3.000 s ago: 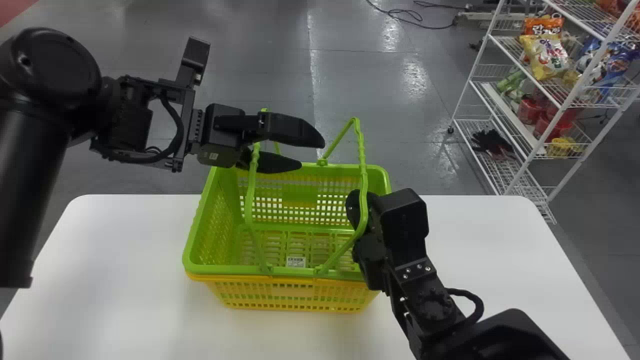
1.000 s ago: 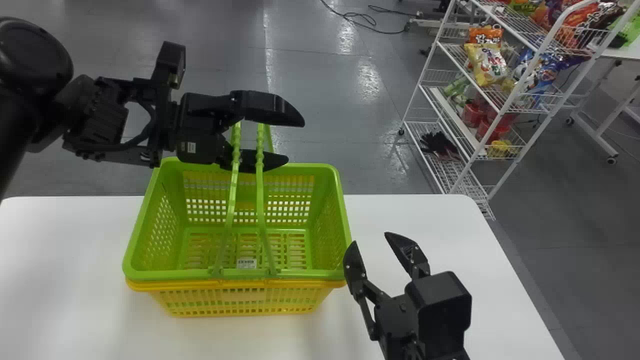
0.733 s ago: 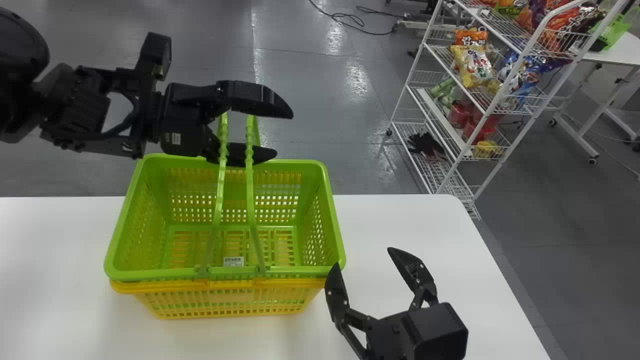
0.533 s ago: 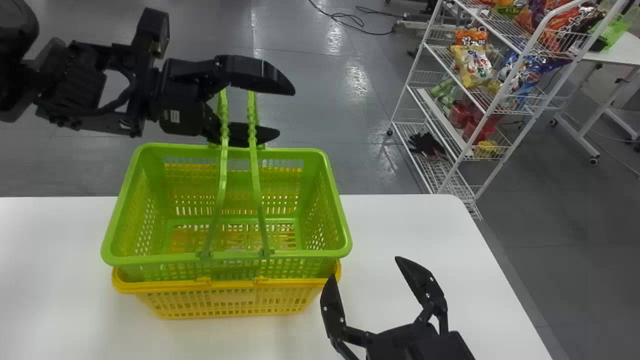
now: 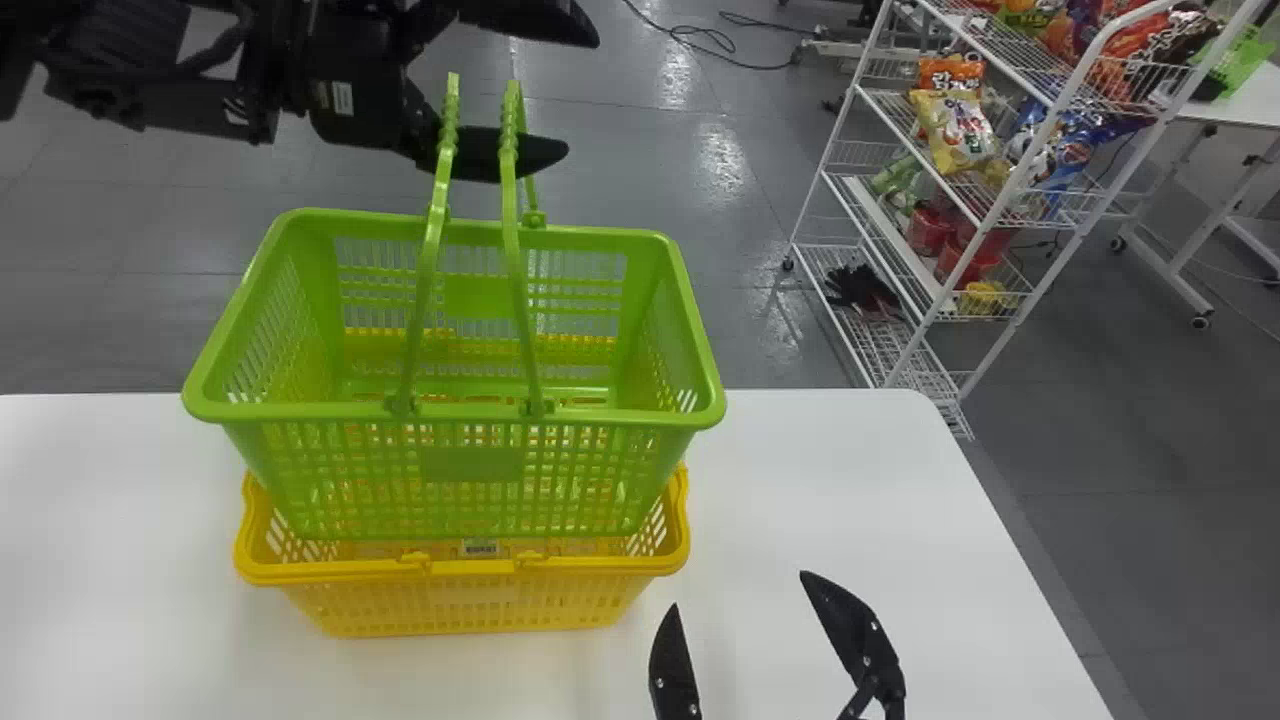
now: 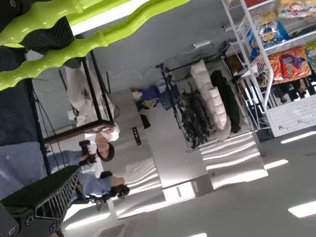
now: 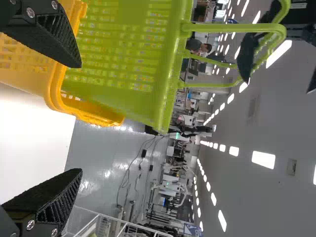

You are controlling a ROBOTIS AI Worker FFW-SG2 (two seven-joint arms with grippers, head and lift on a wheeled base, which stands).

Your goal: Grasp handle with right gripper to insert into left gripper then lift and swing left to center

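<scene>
In the head view, the green basket [image 5: 470, 465] hangs upright from its two handles [image 5: 510, 200] at the left gripper [image 5: 583, 96], which comes in across the top left. Its jaws are spread apart, unclenched, and the handles cross the lower one close to its base. The yellow basket [image 5: 480, 600] stands on the white worktop [image 5: 850, 480] directly under the green one, whose bottom lines up with its opening; how deep it sits there I cannot tell. The right gripper [image 5: 739, 589] is at the bottom edge, to the right of the baskets, jaws wide and holding nothing. Beyond the worktop, a white wire rack [image 5: 895, 238] stands on the grey floor [image 5: 620, 170], bearing snack bags [image 5: 955, 130] and, on its lowest shelf, a black glove [image 5: 858, 287]. A cable [image 5: 700, 45] lies on the floor farther back. In the left wrist view, the left gripper [image 6: 80, 116] has its jaws well apart, with the ribbed green handles passing by one of them; the rack and its bags are farther off. In the right wrist view, the right gripper [image 7: 81, 118] gapes with nothing between its jaws, the two baskets just past it, and the handles loop about one jaw of the left gripper.
</scene>
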